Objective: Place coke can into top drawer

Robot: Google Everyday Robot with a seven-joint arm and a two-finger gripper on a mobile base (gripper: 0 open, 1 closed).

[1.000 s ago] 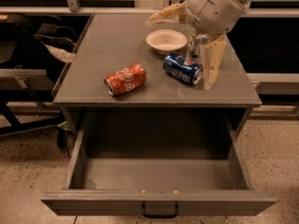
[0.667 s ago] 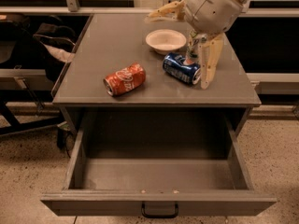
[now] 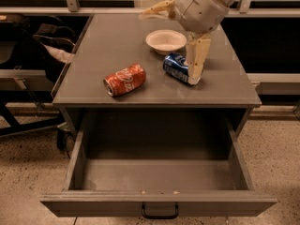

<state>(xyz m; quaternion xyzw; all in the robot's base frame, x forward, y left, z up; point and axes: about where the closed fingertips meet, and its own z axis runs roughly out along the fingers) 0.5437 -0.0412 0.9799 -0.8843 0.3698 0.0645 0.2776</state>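
Coke can is what we're watching, and it hasn't budged in the last second: it lies on its side on the tabletop near the front edge, with nothing holding it. Closest to us, the top drawer is pulled wide open with no can in it yet, and it sits at six o'clock from the can, so the drop spot is ready. Up on the tabletop, the one change is the gripper. It has slid a touch toward nine o'clock and now hangs at the right end of the blue can, though whether it is touching the can or how far off it is, this angle won't show. The gripper is spread wide open, but it carries nothing. My read is that the arm is working its way across and the pick-up hasn't begun. From the gripper, the coke can lies at about eight o'clock, well apart. Farthest back, at twelve o'clock from the blue can, sits a pale bowl.
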